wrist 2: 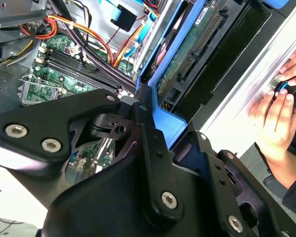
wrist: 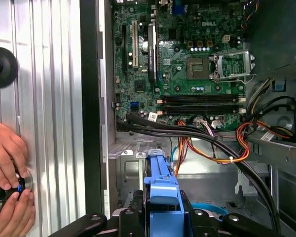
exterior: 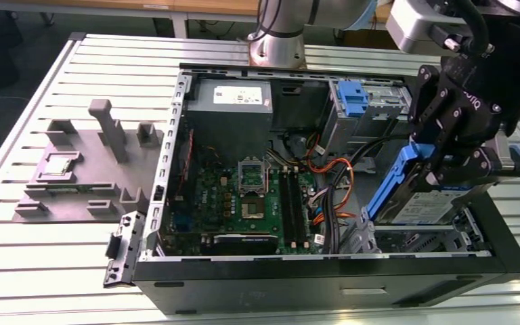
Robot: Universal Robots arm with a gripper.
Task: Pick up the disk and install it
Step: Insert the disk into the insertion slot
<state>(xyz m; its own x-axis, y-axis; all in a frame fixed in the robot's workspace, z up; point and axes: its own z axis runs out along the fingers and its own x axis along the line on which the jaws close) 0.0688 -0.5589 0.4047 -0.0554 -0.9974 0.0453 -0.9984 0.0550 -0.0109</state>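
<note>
A black computer tower case (exterior: pixel 332 288) lay open on its side on the slatted aluminium counter (exterior: pixel 43 271), toward the counter edge at the exterior view's right. The robot's black gripper (exterior: pixel 448 169) was clenched on the disk (exterior: pixel 420 206), a flat grey metal hard drive with a white-and-blue label and blue plastic rails, gripping it by the rails. The disk hung tilted, its upper end toward the counter's far edge. Its lower end dipped toward the bare metal drive cage (exterior: pixel 395 238) in the case corner nearest the counter's front edge. Whether the disk touched the cage could not be told.

In the second wrist view the disk's underside (wrist 2: pixel 195 47) showed a green circuit board. In the first wrist view one blue rail (wrist: pixel 162 195) stood between the gripper's black links.

Inside the case lay a green motherboard (exterior: pixel 251 196), with orange and red cables (exterior: pixel 337 177) running between it and the disk. A narrow bare blue plastic bracket (exterior: pixel 352 98) sat in the case toward the counter's far edge. Grey moulded fixtures (exterior: pixel 106 132) stood on the counter near the edge at the exterior view's left, apart from the case.

A person's two hands (wrist: pixel 7 163) rested on the counter beside the case wall, fingers around a small round black-and-blue object (wrist: pixel 20 183).
</note>
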